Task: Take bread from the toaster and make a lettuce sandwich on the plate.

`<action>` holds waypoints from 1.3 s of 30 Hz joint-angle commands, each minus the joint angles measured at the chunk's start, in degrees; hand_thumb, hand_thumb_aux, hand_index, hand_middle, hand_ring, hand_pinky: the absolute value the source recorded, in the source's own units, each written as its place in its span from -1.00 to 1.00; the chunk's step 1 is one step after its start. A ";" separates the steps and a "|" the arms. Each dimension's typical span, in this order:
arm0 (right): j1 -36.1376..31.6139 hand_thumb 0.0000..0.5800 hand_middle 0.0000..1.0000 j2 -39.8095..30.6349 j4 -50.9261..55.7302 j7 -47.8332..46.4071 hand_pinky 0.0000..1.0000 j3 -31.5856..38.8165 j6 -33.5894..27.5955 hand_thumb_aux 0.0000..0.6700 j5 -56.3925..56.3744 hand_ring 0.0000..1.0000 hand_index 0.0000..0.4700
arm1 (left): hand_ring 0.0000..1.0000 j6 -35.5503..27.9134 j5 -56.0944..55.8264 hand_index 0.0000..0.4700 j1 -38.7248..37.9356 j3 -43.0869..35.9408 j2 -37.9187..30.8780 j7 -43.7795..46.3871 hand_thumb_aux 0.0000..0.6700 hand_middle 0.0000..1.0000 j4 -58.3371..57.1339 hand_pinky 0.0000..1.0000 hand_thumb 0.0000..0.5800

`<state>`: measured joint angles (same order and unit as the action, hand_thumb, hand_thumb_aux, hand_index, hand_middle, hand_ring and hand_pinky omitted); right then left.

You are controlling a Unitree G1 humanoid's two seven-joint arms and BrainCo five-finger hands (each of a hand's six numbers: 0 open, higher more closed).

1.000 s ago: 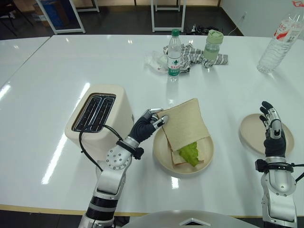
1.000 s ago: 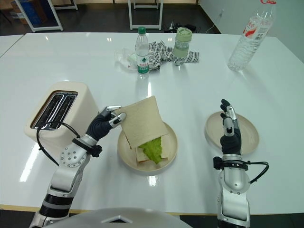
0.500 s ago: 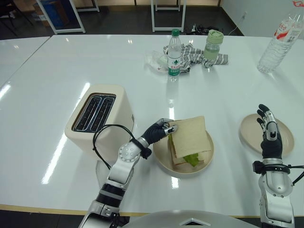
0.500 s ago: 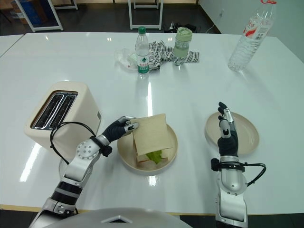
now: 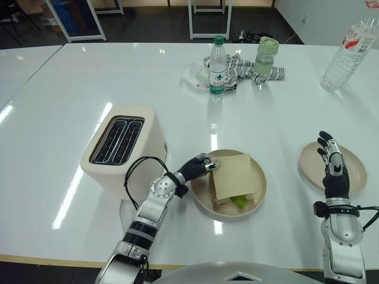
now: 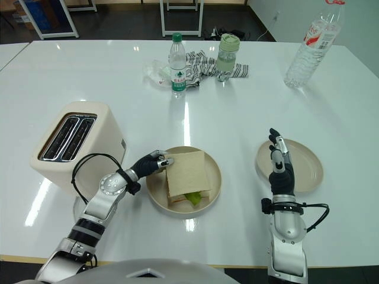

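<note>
The sandwich looks all but finished. On the plate (image 5: 200,200), just right of the toaster (image 5: 121,147) on the table (image 5: 284,118), a top slice (image 5: 235,176) of bread lies nearly flat over the lettuce (image 5: 238,202). A green edge of the lettuce peeks out at the near side, above the lower slice (image 5: 219,200). The toaster's two slots look dark, with no bread standing out of them, so the taking of bread appears done.

The left robot hand (image 5: 198,166) reaches in over the plate's left rim, its fingers closed in a pinch on the left corner of the top slice. The right robot hand (image 5: 332,175) stands upright with its fingers spread and holds nothing. It is just in front of a second plate (image 5: 356,161), well apart from the sandwich.

What seems left is small: letting go of the slice so that it settles squarely on the stack, then drawing the left arm away without dragging the bread askew.
</note>
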<state>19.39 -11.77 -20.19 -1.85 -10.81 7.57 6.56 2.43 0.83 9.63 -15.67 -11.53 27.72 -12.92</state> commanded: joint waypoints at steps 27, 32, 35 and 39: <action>2.72 -1.00 -1.00 -15.41 5.88 -6.01 -1.00 28.76 10.55 -1.00 61.75 -1.00 -1.00 | 1.00 0.27 2.25 1.00 0.48 -0.57 -0.52 0.96 1.00 1.00 -3.50 1.00 1.00; 4.20 -1.00 -1.00 -16.50 6.12 -9.83 -1.00 33.02 9.35 -1.00 60.69 -1.00 -1.00 | 1.00 0.44 2.81 1.00 0.47 -0.55 -0.71 1.10 1.00 1.00 -3.34 1.00 1.00; 4.15 -1.00 -1.00 -17.08 5.81 -10.86 -1.00 34.64 8.09 -1.00 60.84 -1.00 -1.00 | 1.00 0.76 4.33 1.00 0.35 -0.90 -1.11 0.18 1.00 1.00 -2.51 1.00 1.00; 3.54 -1.00 -1.00 -17.61 6.61 -11.14 -1.00 35.85 6.08 -1.00 61.31 -1.00 -1.00 | -1.00 1.54 9.16 -1.00 -1.44 -1.49 -1.82 -3.77 -1.00 -1.00 4.15 -1.00 -1.00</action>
<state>19.89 -26.62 -19.49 -4.79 22.03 15.13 65.36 3.39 8.08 9.55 -17.01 -12.44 25.87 -14.08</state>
